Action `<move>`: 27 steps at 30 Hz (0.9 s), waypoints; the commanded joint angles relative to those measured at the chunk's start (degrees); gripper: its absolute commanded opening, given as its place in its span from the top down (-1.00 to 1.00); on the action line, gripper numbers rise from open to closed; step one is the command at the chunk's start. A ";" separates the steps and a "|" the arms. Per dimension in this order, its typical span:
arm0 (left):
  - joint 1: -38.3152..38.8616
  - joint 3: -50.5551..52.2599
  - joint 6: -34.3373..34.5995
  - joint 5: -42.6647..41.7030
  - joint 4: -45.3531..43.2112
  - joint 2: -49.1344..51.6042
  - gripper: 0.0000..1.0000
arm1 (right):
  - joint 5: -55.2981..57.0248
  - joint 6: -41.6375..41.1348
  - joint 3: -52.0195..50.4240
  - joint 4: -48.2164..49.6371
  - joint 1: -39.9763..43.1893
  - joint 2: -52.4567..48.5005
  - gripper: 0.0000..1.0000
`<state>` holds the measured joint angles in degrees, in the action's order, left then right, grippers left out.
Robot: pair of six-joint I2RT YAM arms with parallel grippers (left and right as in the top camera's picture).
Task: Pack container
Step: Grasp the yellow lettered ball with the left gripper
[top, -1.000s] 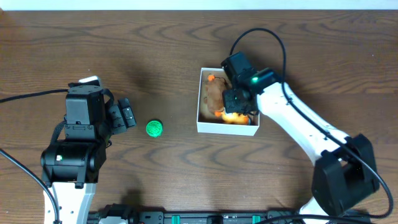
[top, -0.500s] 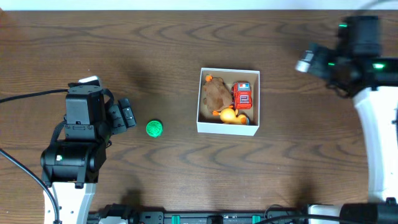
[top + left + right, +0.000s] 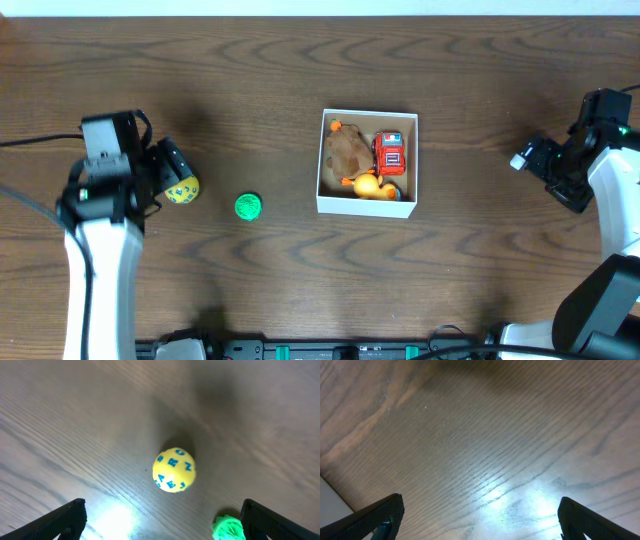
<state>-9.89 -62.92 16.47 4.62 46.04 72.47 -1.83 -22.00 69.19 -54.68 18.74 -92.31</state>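
The container (image 3: 367, 206), a small white box with a tan inside, sits mid-table and holds a brown plush toy (image 3: 347, 152), a red toy (image 3: 390, 154) and a yellow toy (image 3: 367, 186). A yellow ball with blue letters (image 3: 182, 189) lies on the table left of a green ribbed ball (image 3: 248, 206). My left gripper (image 3: 170, 172) is open well above the table, short of the yellow ball; in the left wrist view the yellow ball (image 3: 174, 469) lies ahead of the open fingers (image 3: 162, 525) and the green ball (image 3: 229, 527) is by the right finger. My right gripper (image 3: 552, 170) is open and empty at the far right.
The table is dark wood. The right wrist view shows only bare wood between the open fingers (image 3: 480, 520) and a pale strip at the lower left edge (image 3: 330, 497).
The left arm has swung left and uncovered the yellow lettered ball. The right arm left the container a second ago, swung to the far right, and has now moved lower there.
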 commanded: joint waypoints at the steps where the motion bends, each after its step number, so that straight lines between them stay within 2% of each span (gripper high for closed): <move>1: -2.34 -0.87 -0.96 -7.28 -0.96 8.63 -0.96 | -1.49 0.85 0.02 0.72 0.15 0.37 -0.99; 8: -2.36 -0.87 -3.63 -8.74 -3.54 23.91 -0.96 | -1.46 0.87 0.02 0.20 0.00 0.37 -0.98; 17: -2.38 -0.85 -3.93 -8.48 -4.48 31.21 -1.00 | -1.46 1.11 0.02 0.15 0.00 0.37 -0.99; 20: -2.36 -0.87 -3.93 -8.48 -5.31 30.91 -0.71 | -1.51 1.31 0.02 -0.04 0.00 0.37 -0.99; 23: -2.36 -0.87 -3.93 -8.50 -6.19 30.69 -0.34 | -1.46 1.33 0.02 -0.17 0.00 0.37 -0.98; 27: -2.36 -0.87 -3.96 -8.48 -7.54 30.05 -0.09 | -1.46 1.49 0.02 -0.17 -0.07 0.37 -0.98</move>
<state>-12.16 -62.98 13.06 -3.95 38.92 103.61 -3.05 -21.56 69.12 -54.78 18.74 -92.29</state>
